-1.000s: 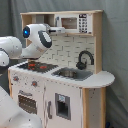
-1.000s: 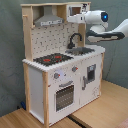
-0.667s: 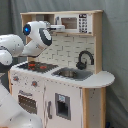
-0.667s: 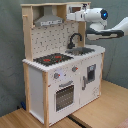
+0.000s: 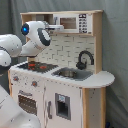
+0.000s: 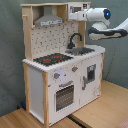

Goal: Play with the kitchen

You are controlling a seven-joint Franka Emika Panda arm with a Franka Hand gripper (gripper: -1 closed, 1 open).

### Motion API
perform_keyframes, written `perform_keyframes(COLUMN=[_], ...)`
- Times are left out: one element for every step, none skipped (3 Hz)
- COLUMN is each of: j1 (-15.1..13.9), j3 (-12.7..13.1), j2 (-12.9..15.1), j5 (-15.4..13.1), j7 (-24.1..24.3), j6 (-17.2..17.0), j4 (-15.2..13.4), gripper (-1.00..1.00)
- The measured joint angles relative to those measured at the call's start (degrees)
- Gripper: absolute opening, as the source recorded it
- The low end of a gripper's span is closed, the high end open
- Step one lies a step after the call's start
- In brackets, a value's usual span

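A tall toy kitchen of white panels and pale wood (image 5: 60,95) (image 6: 60,75) stands on a wooden tabletop (image 6: 107,107); the white robot arm (image 5: 35,37) (image 6: 102,20) reaches to its upper shelf; I cannot tell the pincer's state.

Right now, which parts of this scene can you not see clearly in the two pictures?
- The gripper: hidden in both exterior views; the arm covers it near the upper shelf.
- The sink inside: too shallow an angle in the second exterior view.
- The oven door window: what is behind it is too dark.
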Motion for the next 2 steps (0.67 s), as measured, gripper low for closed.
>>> perform_keyframes(j1=[4.6,8.9], j3=[-3.5,-6.8], j2=[0.0,0.0], j5=[0.0,0.0], j7=[-0.8,-1.6], j6=[0.0,0.0], j4=[-2.2,-4.1], gripper=[-1.00,-1.00])
